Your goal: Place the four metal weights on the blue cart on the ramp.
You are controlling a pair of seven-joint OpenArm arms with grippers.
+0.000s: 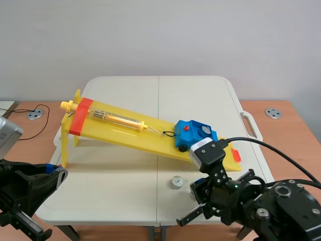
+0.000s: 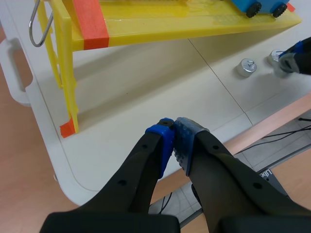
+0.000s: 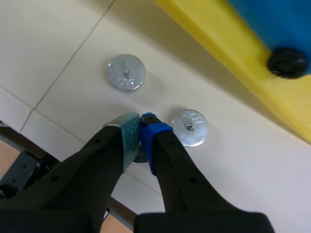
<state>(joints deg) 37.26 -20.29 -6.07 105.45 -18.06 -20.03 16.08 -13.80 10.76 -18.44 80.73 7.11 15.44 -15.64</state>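
The blue cart (image 1: 193, 134) stands at the low end of the yellow ramp (image 1: 120, 134) with one metal weight (image 1: 205, 130) on it. In the right wrist view two weights lie on the table: one (image 3: 126, 73) ahead of my right gripper (image 3: 141, 119) and one (image 3: 189, 127) beside its blue finger. That gripper is shut. My left gripper (image 2: 172, 124) is shut on nothing, over the table's near left corner beside the ramp's tall legs (image 2: 65, 82).
A yellow spring scale (image 1: 118, 119) lies along the ramp, hooked to the cart by a cord. The white table's handle (image 1: 251, 125) sticks out at the right edge. Brown desks flank the table, and cables run below its front edge.
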